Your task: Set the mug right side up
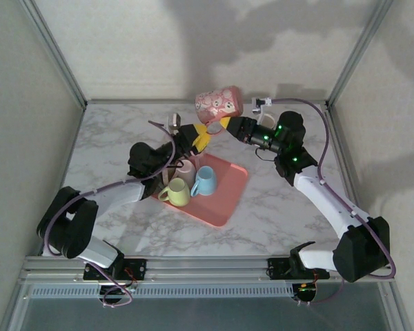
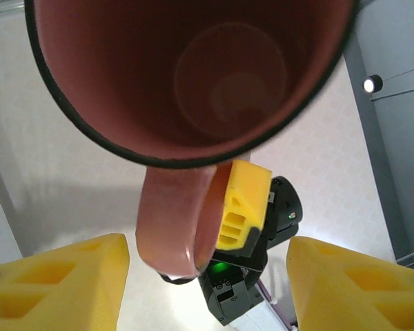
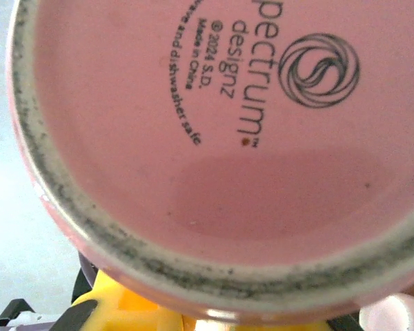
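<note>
Mug (image 3: 214, 138) base stamp, right wrist view

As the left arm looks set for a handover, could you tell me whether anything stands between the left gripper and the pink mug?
Nothing loose does: the mug faces the open left gripper mouth-first across clear air. Only the right gripper, shut on the handle, sits just below the rim, in line with the left fingers' gap.

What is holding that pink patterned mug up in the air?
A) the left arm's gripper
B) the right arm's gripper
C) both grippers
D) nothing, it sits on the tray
B: a finger of the right gripper is clamped on the mug by its handle, while the left gripper has its fingers spread, clear of the mug.
</note>
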Robot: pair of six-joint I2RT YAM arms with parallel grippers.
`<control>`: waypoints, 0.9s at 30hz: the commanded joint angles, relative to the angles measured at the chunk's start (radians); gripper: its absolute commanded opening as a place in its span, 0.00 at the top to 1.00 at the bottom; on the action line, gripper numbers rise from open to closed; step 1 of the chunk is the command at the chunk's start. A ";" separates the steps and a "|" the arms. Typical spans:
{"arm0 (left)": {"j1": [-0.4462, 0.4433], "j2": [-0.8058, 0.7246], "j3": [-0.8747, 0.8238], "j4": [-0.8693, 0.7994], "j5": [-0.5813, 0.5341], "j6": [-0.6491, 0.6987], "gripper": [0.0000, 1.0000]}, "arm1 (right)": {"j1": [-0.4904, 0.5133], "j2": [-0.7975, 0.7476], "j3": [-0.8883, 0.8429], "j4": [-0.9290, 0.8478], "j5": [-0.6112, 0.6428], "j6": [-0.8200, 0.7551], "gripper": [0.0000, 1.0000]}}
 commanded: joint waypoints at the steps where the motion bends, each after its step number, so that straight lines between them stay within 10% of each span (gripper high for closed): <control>1: -0.014 0.022 0.051 0.098 0.025 -0.033 0.39 | 0.012 -0.012 0.014 0.173 -0.025 0.016 1.00; 21: -0.018 0.096 0.100 0.217 0.015 -0.059 0.99 | 0.024 -0.004 -0.005 0.156 -0.003 0.026 1.00; 27: -0.016 0.079 0.117 0.208 0.015 0.035 1.00 | 0.021 -0.032 -0.003 0.073 0.026 -0.020 0.59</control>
